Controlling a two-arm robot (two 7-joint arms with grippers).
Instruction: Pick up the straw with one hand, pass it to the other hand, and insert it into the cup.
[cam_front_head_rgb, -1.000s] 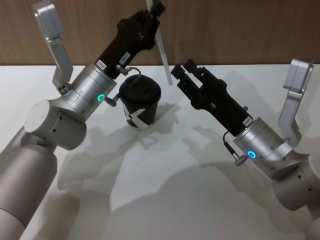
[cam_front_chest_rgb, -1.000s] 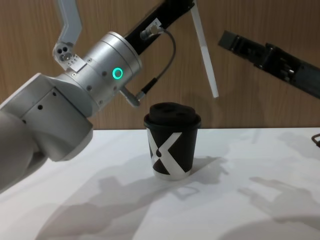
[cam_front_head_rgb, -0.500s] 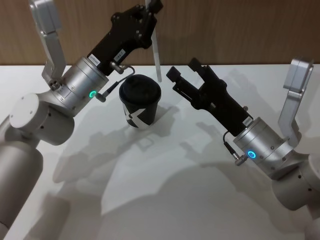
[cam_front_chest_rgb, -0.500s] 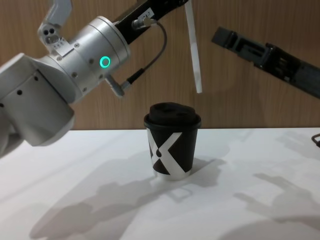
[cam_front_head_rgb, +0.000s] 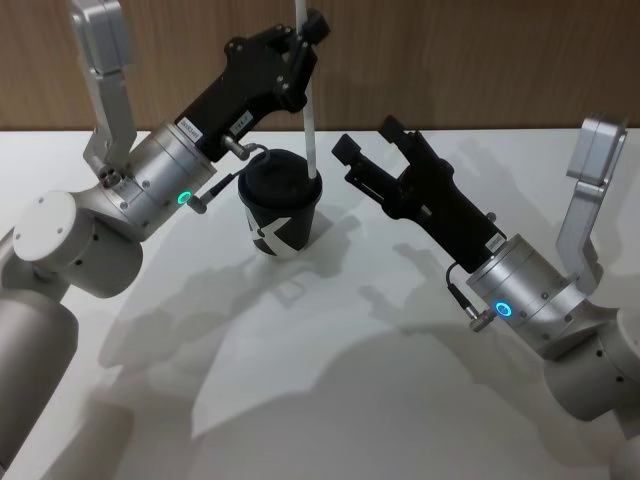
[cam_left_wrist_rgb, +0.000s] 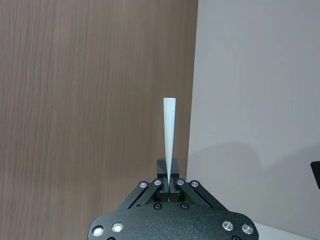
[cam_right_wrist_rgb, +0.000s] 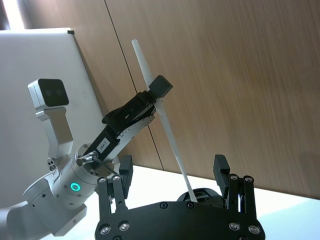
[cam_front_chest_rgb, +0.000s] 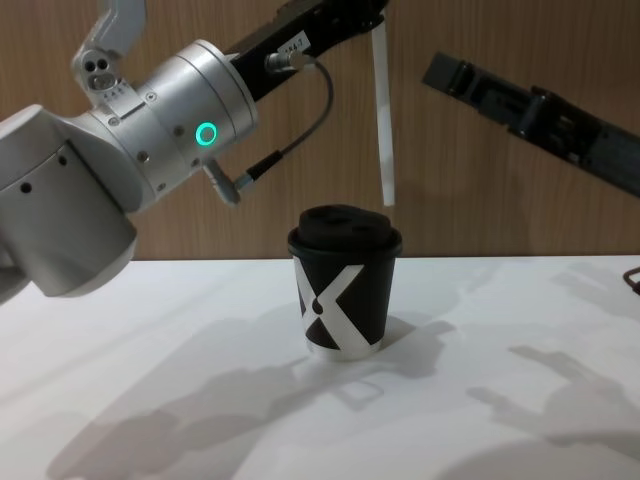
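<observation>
Left gripper (cam_front_head_rgb: 303, 38) pinches the straw (cam_front_chest_rgb: 382, 125) upright, its lower tip just above the cup (cam_front_chest_rgb: 344, 290) lid's right side. Right gripper (cam_front_head_rgb: 368, 152), fingers spread, hangs right of the cup.

A white table (cam_front_head_rgb: 330, 400) stretches across the front, with soft grey shadows lying over it. Behind it runs a wood-panelled wall (cam_front_chest_rgb: 500, 200), meeting the table's far edge.
</observation>
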